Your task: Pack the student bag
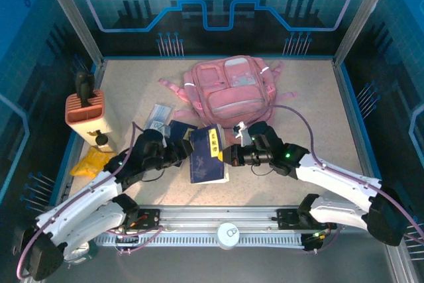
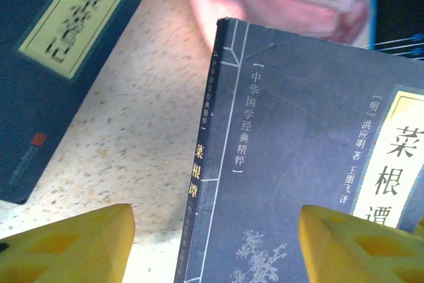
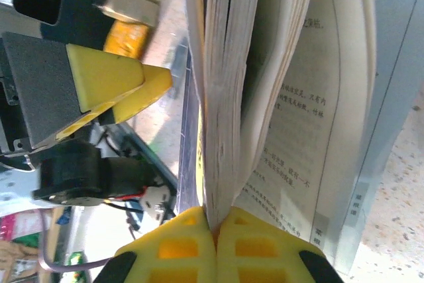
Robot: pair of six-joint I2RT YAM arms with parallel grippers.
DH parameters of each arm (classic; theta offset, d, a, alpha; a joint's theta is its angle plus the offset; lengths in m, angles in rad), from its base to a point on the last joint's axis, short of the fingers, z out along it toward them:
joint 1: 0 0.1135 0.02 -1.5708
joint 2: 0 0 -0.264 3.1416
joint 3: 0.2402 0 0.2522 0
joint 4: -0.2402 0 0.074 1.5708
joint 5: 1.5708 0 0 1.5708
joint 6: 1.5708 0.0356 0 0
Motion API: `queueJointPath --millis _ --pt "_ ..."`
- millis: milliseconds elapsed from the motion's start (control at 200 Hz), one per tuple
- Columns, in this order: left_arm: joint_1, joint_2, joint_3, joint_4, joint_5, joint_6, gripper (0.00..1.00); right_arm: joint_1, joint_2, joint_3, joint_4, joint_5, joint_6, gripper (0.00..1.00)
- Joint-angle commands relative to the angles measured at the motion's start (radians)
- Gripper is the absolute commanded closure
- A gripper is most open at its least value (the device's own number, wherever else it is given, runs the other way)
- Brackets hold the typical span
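Right wrist view: the right jaws are clenching a sheaf of pages of the dark blue book [image 3: 225,97]. Their yellow fingers [image 3: 172,250] are pressing together on the page edges, while the remaining pages are fanning apart beside them with printed text showing.

In the left wrist view the left jaws are standing released. Their yellow fingers [image 2: 73,243] are spread wide, with the book's cover lying between and beyond them, ungripped. A second dark book [image 2: 53,64] is lying just beside it on the speckled counter [image 2: 139,130].

In the top external view both arms are meeting at the book, near the middle of the counter's near edge. The student bag [image 1: 228,87] is lying flat at the middle of the far edge, just beyond the book. An orange ribbed box [image 1: 86,112] is standing at the left edge, and a yellow packet [image 1: 89,162] is lying nearer the near-left corner.
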Motion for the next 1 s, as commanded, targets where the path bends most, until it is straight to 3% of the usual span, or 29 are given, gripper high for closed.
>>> queueJointPath --millis 0,180,310,505,846,921,996 --pt "0.028 -0.033 0.049 -0.026 0.104 0.022 0.29 -0.053 -0.043 0.074 0.003 -0.081 -0.001 1.0" --pt "0.034 -0.021 0.052 0.132 0.212 -0.02 0.26 -0.165 -0.043 0.112 0.06 -0.205 0.025 1.0" --pt "0.033 0.01 0.025 0.296 0.281 -0.07 0.31 -0.228 -0.044 0.115 0.12 -0.256 0.05 1.0" --pt "0.032 0.059 0.018 0.477 0.346 -0.112 0.45 -0.284 -0.018 0.101 0.206 -0.323 0.085 1.0" --pt "0.032 0.083 0.065 0.499 0.354 -0.115 0.83 -0.352 -0.012 0.081 0.197 -0.367 0.077 1.0" --pt "0.032 0.09 0.074 0.52 0.355 -0.119 0.88 -0.359 -0.019 0.078 0.19 -0.371 0.067 0.92" --pt "0.033 0.101 0.085 0.547 0.353 -0.129 0.91 -0.366 -0.026 0.072 0.174 -0.372 0.064 0.71"
